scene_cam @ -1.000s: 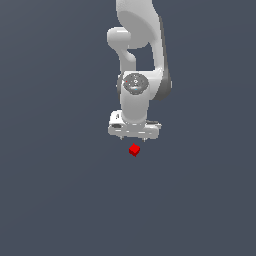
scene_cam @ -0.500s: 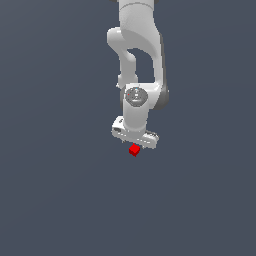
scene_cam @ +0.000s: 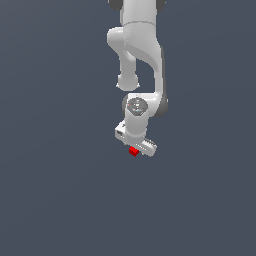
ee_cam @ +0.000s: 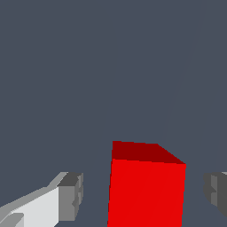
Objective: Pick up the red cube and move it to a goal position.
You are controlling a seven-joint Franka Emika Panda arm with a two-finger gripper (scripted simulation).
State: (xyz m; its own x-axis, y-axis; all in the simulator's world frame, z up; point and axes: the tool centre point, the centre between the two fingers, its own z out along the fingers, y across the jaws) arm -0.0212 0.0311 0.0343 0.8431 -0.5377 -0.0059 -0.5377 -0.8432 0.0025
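Hanging low from the white arm [scene_cam: 136, 45], with the tool [scene_cam: 137, 146] open wide. Holding nothing: gaps on both sides of the red cube [ee_cam: 146, 186], which sits between the two grey fingertips [ee_cam: 73, 195], touching neither. Seen from outside, showing red [scene_cam: 133, 151] under the tool, on the dark grey counter [scene_cam: 60, 190].

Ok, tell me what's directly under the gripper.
The red cube sits between the open gripper fingers, with gaps on both sides. In the exterior view the gripper covers only a small upper part of the cube; the cube's underside is hidden.
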